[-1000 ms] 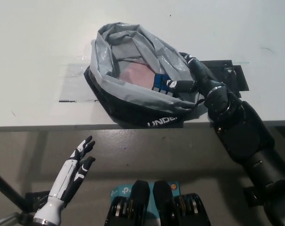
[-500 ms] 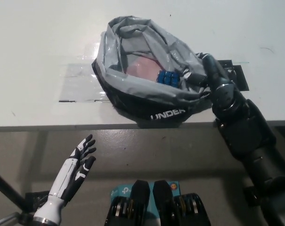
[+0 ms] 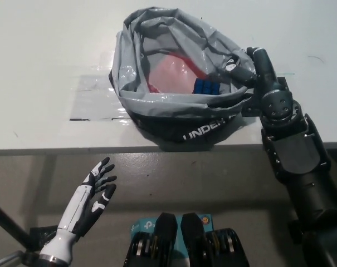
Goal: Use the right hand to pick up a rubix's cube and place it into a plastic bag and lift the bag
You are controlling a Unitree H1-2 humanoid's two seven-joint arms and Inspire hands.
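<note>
Rubik's cube (image 3: 205,87) sits inside the grey plastic bag (image 3: 157,39), blue face up, near the bag's right wall, on the white counter (image 3: 45,55). My right robot hand (image 3: 247,65) is closed on the bag's right rim, pinching the crumpled plastic. My left robot hand (image 3: 90,200) rests below the counter edge at lower left, fingers spread, holding nothing.

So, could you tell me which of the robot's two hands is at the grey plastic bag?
The black right hand, at the grey plastic bag's right rim; the white left hand hangs open below the table edge.
</note>
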